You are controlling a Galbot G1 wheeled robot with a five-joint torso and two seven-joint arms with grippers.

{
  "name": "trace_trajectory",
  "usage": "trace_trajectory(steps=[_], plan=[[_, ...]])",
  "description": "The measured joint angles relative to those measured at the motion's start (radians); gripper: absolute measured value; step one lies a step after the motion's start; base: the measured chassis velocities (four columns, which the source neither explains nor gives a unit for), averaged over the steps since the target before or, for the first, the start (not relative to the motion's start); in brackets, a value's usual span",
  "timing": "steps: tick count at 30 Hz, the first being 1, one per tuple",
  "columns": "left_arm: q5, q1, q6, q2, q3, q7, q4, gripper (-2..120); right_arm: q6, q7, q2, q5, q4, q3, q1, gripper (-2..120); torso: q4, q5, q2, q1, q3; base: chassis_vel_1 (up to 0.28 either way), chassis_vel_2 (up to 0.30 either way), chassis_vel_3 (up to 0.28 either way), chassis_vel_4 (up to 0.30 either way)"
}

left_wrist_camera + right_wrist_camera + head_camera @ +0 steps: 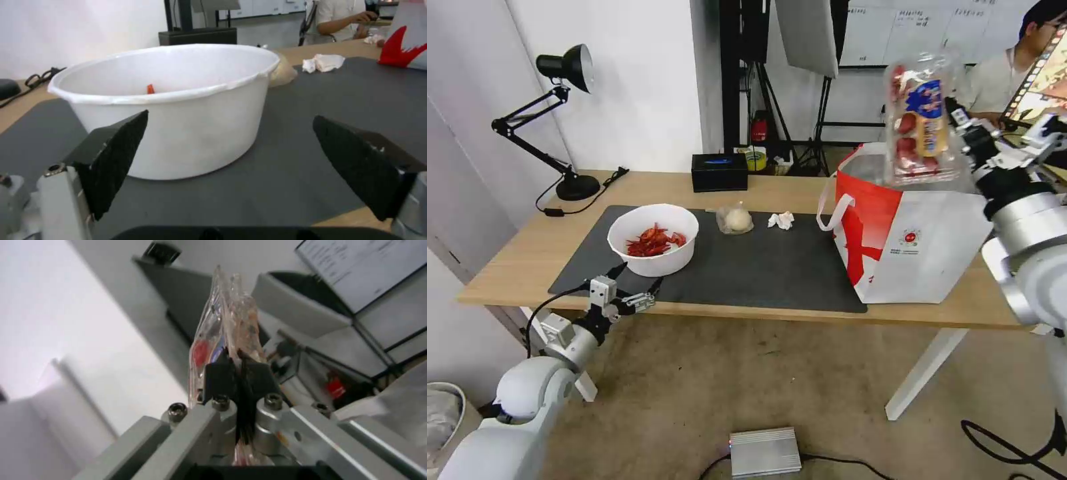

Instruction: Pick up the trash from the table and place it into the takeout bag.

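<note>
Clear clamshell tray (922, 127) of red bits clamped in right end effector (238, 365) above takeout bag (920, 233), white bowl (654, 239) of red shells on table (514, 260), left end effector (231, 146) spread apart just near of it, wrist view showing bowl's plain side.

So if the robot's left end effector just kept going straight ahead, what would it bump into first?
Most likely the white bowl. The left end effector is open and points over the dark mat with the bowl ahead, a bit toward one finger. Depth is hard to judge, so one finger might hit its wall.
</note>
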Motion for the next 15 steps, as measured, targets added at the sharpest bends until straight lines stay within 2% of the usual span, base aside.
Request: trace_trajectory(steps=[3,6,12,15], plan=[[0.000,0.001,-0.002,-0.009,0.000,0.002,0.000,100,0.002,0.014,-0.009,0.027,-0.058,0.060,0.007,0,-0.0002,0.0002,0.000,0.000,0.000,0.000,0.000,0.000,0.000],[0.000,0.001,-0.002,-0.013,0.001,0.003,0.001,100,0.005,0.025,-0.015,0.033,-0.094,0.075,0.014,0,-0.0002,0.0001,0.000,0.000,0.000,0.000,0.000,0.000,0.000],[0.000,-0.001,-0.004,-0.020,0.005,0.008,0.006,100,0.013,0.070,-0.017,0.046,-0.154,0.063,0.042,0,-0.0003,0.0001,0.000,0.000,0.000,0.000,0.000,0.000,0.000],[0.001,-0.002,-0.006,-0.025,0.006,0.010,0.006,100,0.014,0.143,-0.004,0.088,-0.182,0.029,0.081,0,-0.0001,0.0002,0.000,0.000,0.000,0.000,0.000,0.000,0.000]])
